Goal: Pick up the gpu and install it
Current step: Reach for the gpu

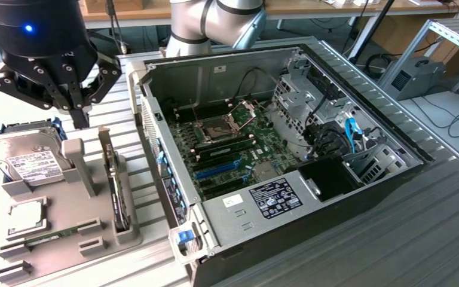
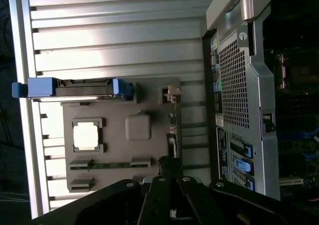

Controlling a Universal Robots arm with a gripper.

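The pick-up step looked barely begun: the gripper [image 1: 76, 113] [image 2: 172, 195] hung with its jaws pinched together and nothing between them, above the grey holder tray [image 1: 70, 239], while the gpu [image 1: 116, 191] [image 2: 172, 135] stood on edge in that tray's slot on the side nearest the open computer case [image 1: 293, 149]. Taking the card would probably call for parted jaws lined up over its thin top edge. The hard drive [image 1: 30, 158] in the tray bore a white label, and the case a dark sticker [image 1: 275, 199], both unreadable.
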